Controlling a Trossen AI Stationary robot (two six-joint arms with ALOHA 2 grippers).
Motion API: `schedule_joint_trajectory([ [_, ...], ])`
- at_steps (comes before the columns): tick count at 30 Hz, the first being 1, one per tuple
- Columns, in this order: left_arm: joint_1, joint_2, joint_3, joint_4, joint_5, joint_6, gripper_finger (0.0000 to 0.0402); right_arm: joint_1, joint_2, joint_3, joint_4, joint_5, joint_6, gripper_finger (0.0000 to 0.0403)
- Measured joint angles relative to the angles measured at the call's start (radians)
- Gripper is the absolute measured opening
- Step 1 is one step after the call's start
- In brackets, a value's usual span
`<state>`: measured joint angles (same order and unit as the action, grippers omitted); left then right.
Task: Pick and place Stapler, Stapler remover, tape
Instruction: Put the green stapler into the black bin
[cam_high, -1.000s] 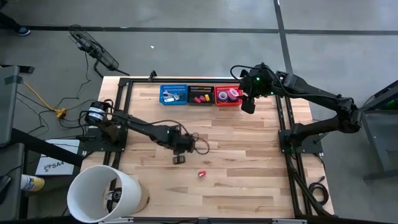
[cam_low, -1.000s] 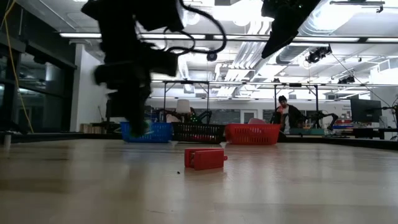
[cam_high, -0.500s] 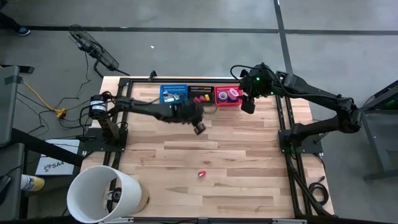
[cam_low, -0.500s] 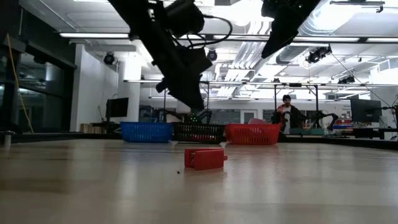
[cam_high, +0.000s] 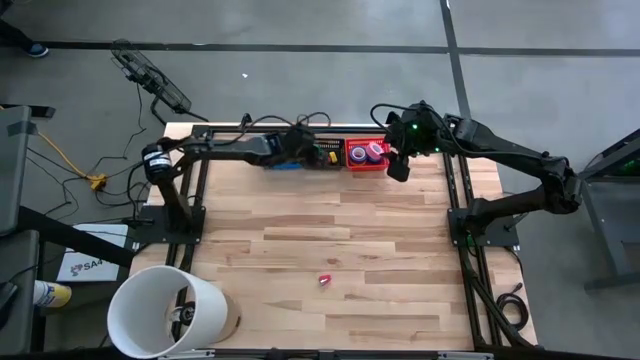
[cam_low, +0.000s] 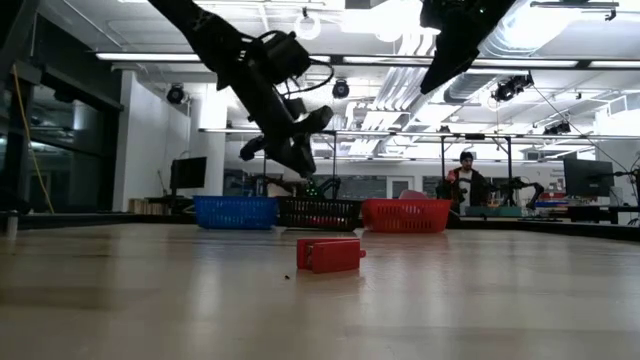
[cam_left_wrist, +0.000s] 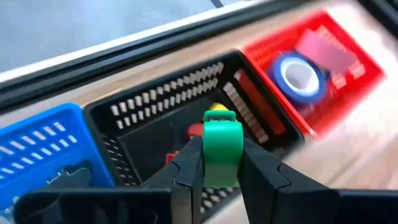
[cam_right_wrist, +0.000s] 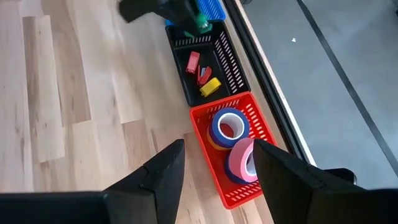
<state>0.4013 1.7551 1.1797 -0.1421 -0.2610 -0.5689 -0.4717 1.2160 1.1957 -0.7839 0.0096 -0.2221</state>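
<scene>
The table carries three baskets along its far edge. Over the black basket, the left gripper is clamped on a small green staple remover: light, rigid plastic, probably slick, best pinched across its flat sides. The right gripper hangs with parted fingers, empty, above the red basket of tape rolls. A red stapler lies alone near the front.

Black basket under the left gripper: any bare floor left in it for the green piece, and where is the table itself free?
The black basket holds red and yellow pieces mid-floor; its ends look bare. The left gripper holds the green piece above it. The red basket is packed with tape. The table is bare except a small red item.
</scene>
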Motion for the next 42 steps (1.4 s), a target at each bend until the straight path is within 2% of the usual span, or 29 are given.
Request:
schedule_joint_trajectory([
  [6, 0.045, 0.034, 0.004, 0.065, 0.047, -0.138, 0.0072, 0.000, 0.000, 0.000, 0.020, 0.007, -0.003, 0.0181],
  [11, 0.057, 0.083, 0.047, 0.053, 0.080, -0.174, 0.0072, 0.000, 0.000, 0.000, 0.027, 0.006, -0.009, 0.0181],
  [27, 0.057, 0.271, 0.399, -0.411, 0.043, -0.187, 0.0072, 0.000, 0.000, 0.000, 0.025, 0.009, -0.014, 0.0181],
  [30, 0.057, 0.285, 0.421, -0.460, 0.034, -0.194, 0.0072, 0.000, 0.000, 0.000, 0.025, 0.008, -0.014, 0.0181],
  [37, 0.057, 0.288, 0.426, -0.461, 0.030, -0.200, 0.0072, 0.000, 0.000, 0.000, 0.022, 0.007, -0.021, 0.0181],
  [42, 0.057, 0.288, 0.426, -0.465, 0.030, -0.206, 0.0104, 0.000, 0.000, 0.000, 0.016, 0.007, -0.021, 0.0181],
])
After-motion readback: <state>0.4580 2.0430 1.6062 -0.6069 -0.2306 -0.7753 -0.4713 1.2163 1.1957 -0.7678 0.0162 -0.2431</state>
